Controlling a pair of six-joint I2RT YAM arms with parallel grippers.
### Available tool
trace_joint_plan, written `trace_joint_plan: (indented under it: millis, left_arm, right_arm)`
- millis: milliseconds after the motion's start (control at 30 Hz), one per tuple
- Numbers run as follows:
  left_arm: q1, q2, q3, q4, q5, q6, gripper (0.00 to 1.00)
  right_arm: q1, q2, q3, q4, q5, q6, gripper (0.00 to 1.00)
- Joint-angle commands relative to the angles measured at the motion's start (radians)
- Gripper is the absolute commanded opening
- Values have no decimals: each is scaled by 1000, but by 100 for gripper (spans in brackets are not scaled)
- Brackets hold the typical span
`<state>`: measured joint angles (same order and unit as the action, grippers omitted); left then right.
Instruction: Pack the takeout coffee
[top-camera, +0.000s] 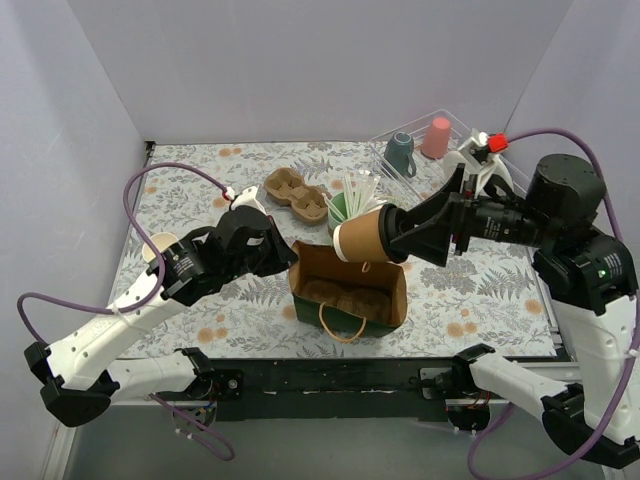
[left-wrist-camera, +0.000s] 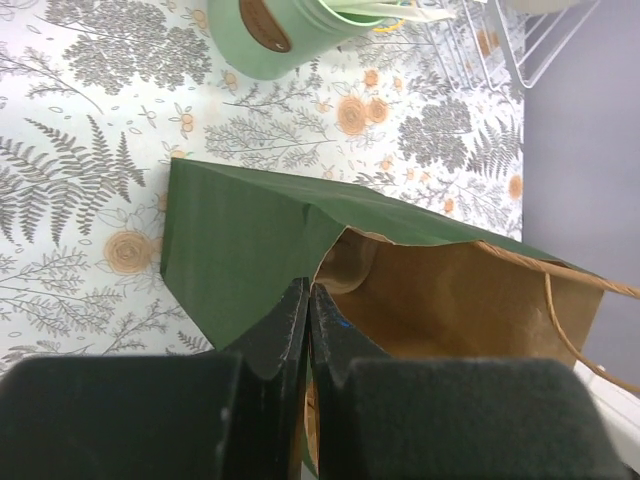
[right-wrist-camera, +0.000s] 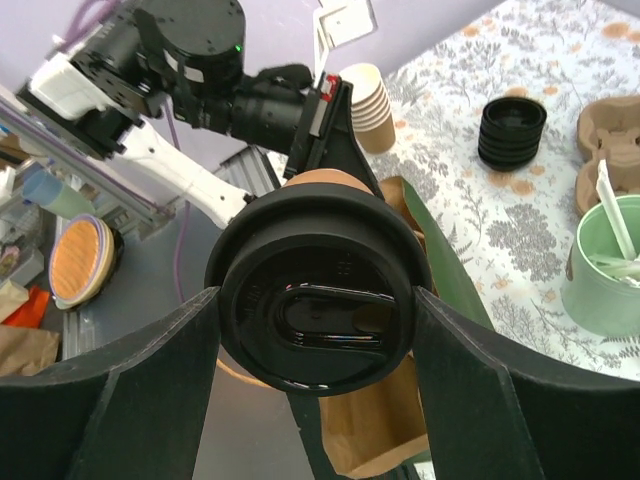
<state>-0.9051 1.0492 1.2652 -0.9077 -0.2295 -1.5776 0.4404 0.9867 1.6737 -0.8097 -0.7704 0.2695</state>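
The step in hand is the transfer. The coffee cup (top-camera: 358, 238) hangs in the air just above the open mouth of the paper bag (top-camera: 375, 322) and is not yet inside it. The right tool (top-camera: 386, 234) has it clamped, opened only as wide as the cup's top. In the right wrist view the black lid (right-wrist-camera: 320, 300) faces straight back at the camera, with the fingers (right-wrist-camera: 150, 390) pressed against it on either side. The cup therefore lies on its side, base pointing towards the left arm.

The left tool (top-camera: 283, 258) is at the bag's left-hand corner. Its fingers (left-wrist-camera: 285, 330) are pressed together with only a sliver between them, pinching the rim there and so holding the mouth open. The bag stands upright on the worktop (top-camera: 470, 290), near the front edge. At its bottom sits a brown, lumpy insert (top-camera: 345, 292), probably a moulded cup carrier, though its pockets cannot be made out clearly.

The next move calls for the right wrist to roll the cup upright, base down, before it goes in, since a lidded drink lying sideways may leak and would not seat. It should then descend straight through the mouth, clear of the rim, towards a pocket of the insert. The left tool would best hold the rim until the cup is seated, and only then should the right tool let go.
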Motion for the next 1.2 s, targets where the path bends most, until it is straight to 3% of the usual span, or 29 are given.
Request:
trace_joint_plan:
  millis: [0, 300, 667, 933, 1000, 1167]
  left_arm:
    - [0, 21, 43, -17, -60, 14, 0]
    - [14, 75, 77, -37, -68, 13, 0]
    - [14, 40, 54, 122, -45, 148, 0]
    - [14, 14, 22, 99, -14, 131, 0]
    - [14, -15, 0, 90, -16, 99, 17]
    - [14, -74, 7, -20, -14, 36, 34]
  right_arm:
    - [142, 41, 9, -69, 156, -99, 42]
    - [515, 170, 93, -78, 546, -79, 41]
    - [695, 168, 61, -255, 928, -147, 38]
    - [856, 173, -17, -289, 1063, -99, 38]
    - [905, 185, -26, -310, 1105, -82, 38]
    - [988, 198, -46, -315, 1163, -36, 38]
